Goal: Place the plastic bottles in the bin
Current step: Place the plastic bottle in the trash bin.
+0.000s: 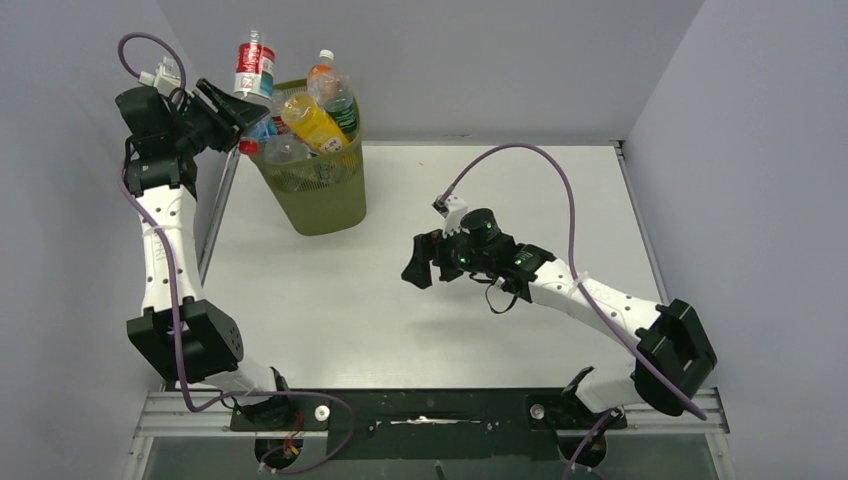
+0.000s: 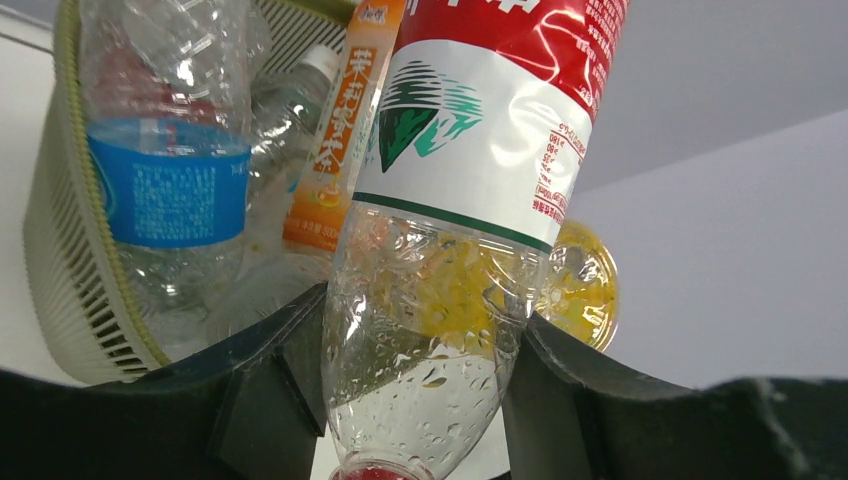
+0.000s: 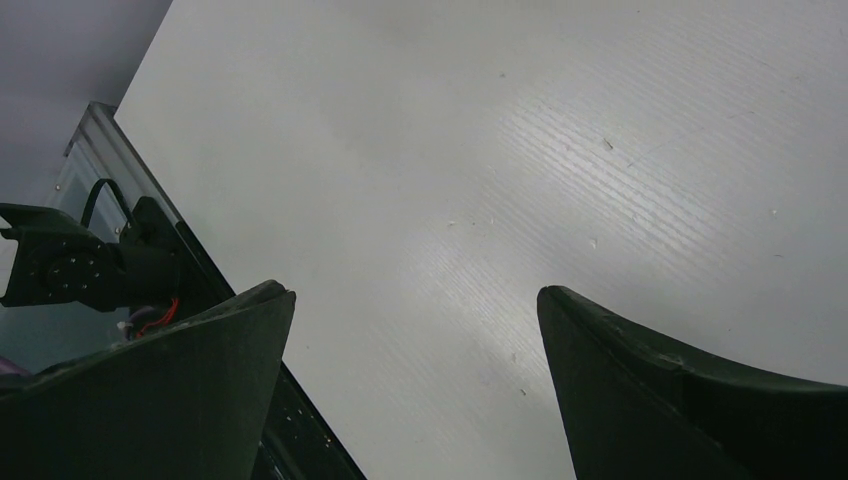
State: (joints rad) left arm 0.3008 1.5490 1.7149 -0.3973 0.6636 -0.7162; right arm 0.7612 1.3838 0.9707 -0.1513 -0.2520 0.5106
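My left gripper is shut on a clear bottle with a red-and-white label, held cap-down over the left rim of the olive-green mesh bin. In the left wrist view the fingers pinch the bottle near its neck, with the red cap at the bottom edge. The bin is piled with bottles: a yellow one, a green-labelled one, a blue-labelled one and an orange-labelled one. My right gripper is open and empty over bare table.
The bin's rim is just below the held bottle. Grey walls close in the table on the left, back and right. The left arm's base and the table's near edge show in the right wrist view.
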